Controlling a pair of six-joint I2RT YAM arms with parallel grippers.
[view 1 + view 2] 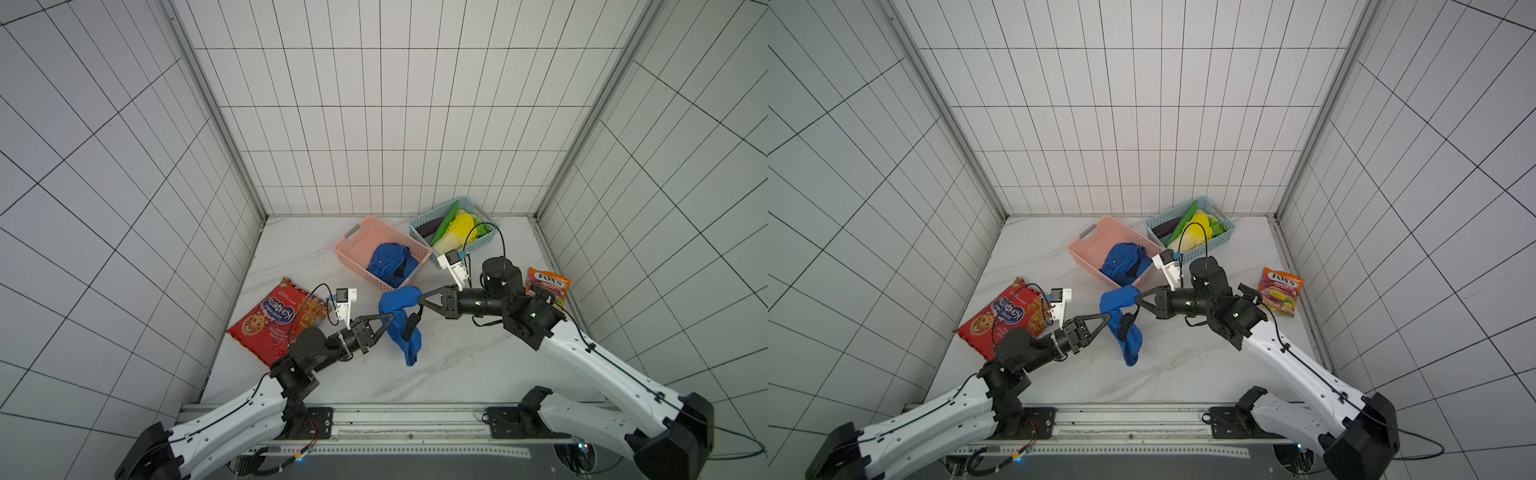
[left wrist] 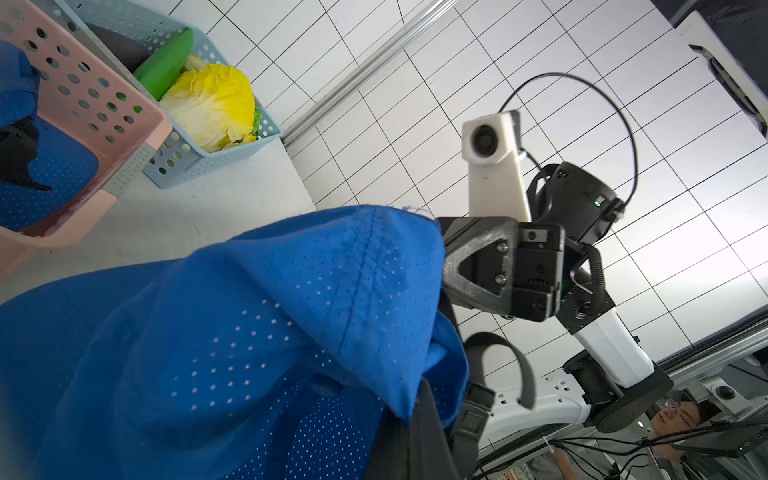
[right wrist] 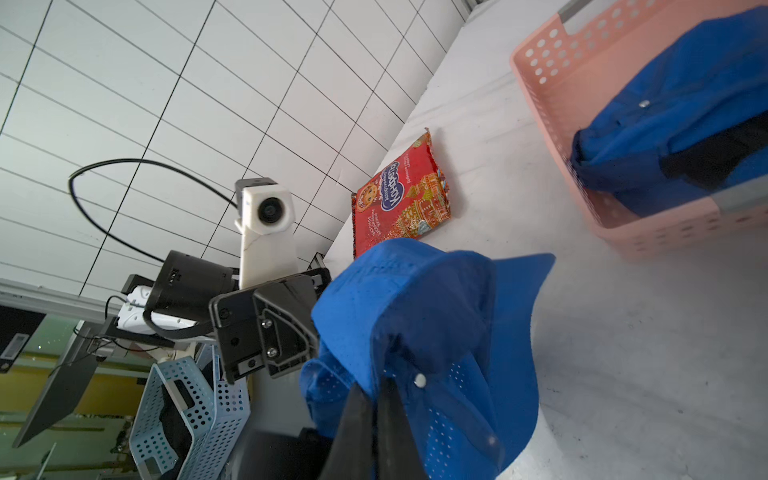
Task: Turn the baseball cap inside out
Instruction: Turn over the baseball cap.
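The blue baseball cap [image 1: 405, 345] [image 1: 1128, 340] hangs crumpled above the table's middle, held between both arms. Its brim points down toward the table and its black strap [image 1: 409, 326] dangles. My left gripper [image 1: 390, 319] [image 1: 1108, 317] is shut on the cap's left edge. In the left wrist view blue cloth [image 2: 249, 332] covers the jaws, and only one dark finger [image 2: 419, 436] shows. My right gripper [image 1: 420, 302] [image 1: 1138, 300] is shut on the cap's upper right edge. Its fingers [image 3: 361, 428] pinch the fabric [image 3: 436, 311] in the right wrist view.
A pink basket [image 1: 353, 245] behind the cap holds another blue cap [image 1: 388, 264]. A light blue basket [image 1: 486, 241] of vegetables stands at the back right. A red cookie pack [image 1: 274, 320] lies at the left, and a Fox's candy bag [image 1: 547, 286] at the right.
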